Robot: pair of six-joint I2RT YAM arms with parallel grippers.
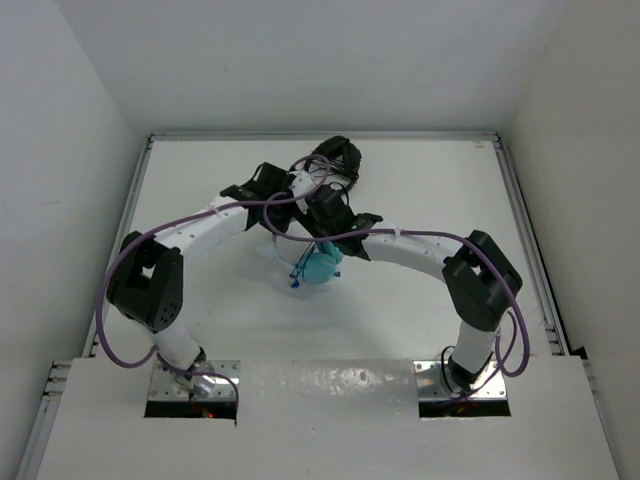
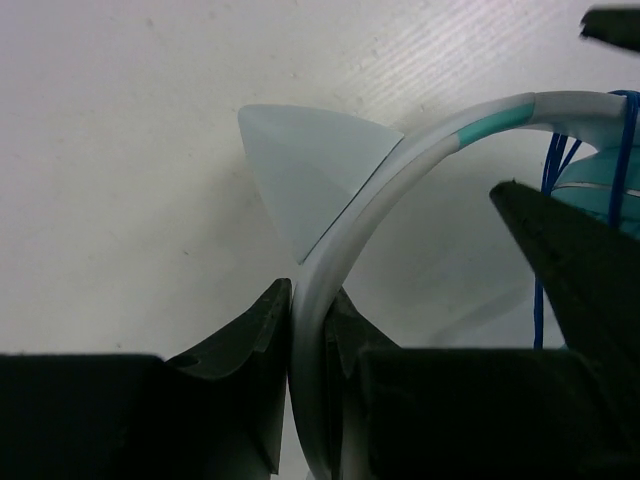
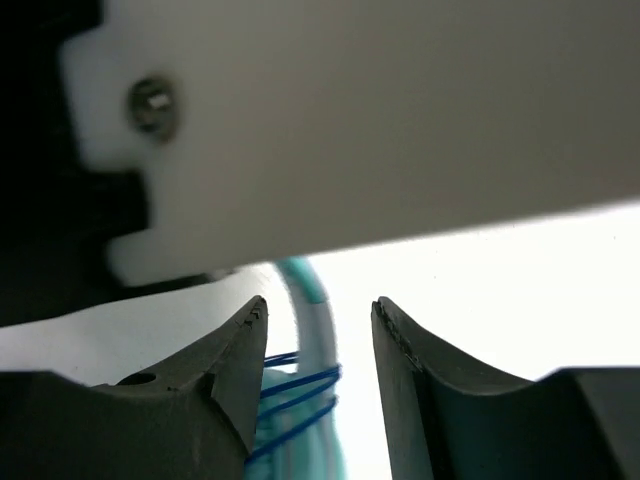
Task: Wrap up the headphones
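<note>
The turquoise headphones (image 1: 320, 267) are held up over mid-table under the two arm tips, with the blue cable (image 1: 297, 276) bunched at their left. My left gripper (image 2: 308, 296) is shut on the pale headband (image 2: 400, 172), beside a pale triangular ear (image 2: 300, 170). A teal cup (image 2: 600, 190) and cable strands (image 2: 545, 200) show at the right. My right gripper (image 3: 318, 306) is open. Its jaws stand either side of the headband (image 3: 318, 330), which carries several turns of blue cable (image 3: 300, 385) without being touched. The cable's free end is hidden.
The left arm's white link (image 3: 380, 120) crosses close above the right gripper. A black mass (image 1: 335, 156) sits at the back where the arms meet; I cannot tell what it is. Purple arm cables (image 1: 300, 237) loop over the headphones. White walls (image 1: 80, 200) enclose the table.
</note>
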